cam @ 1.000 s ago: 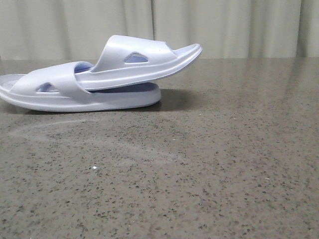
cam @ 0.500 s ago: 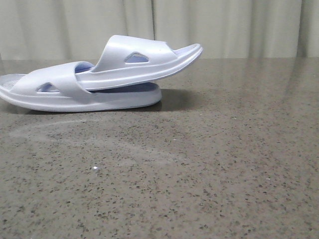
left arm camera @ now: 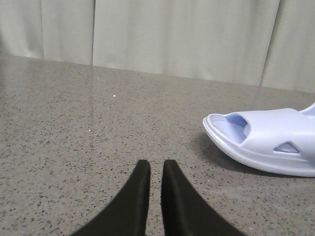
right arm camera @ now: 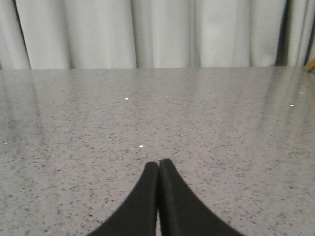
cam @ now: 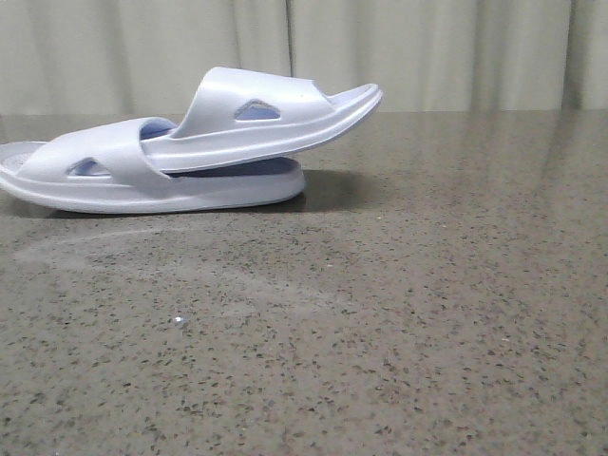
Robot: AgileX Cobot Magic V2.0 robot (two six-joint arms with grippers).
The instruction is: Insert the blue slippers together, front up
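The two blue slippers lie at the far left of the table in the front view. The lower slipper (cam: 190, 190) lies flat. The upper slipper (cam: 275, 119) has its heel tucked under the lower one's strap, and its front end tilts up to the right. One slipper end (left arm camera: 266, 142) also shows in the left wrist view, off to the side of my left gripper (left arm camera: 156, 164). That gripper is empty, with its fingers almost together and a thin gap between them. My right gripper (right arm camera: 158, 163) is shut and empty over bare table. Neither gripper shows in the front view.
The speckled grey-brown stone table (cam: 380, 323) reaches back to pale curtains (cam: 427, 47). A small white speck (cam: 178, 321) lies on the table at the near left.
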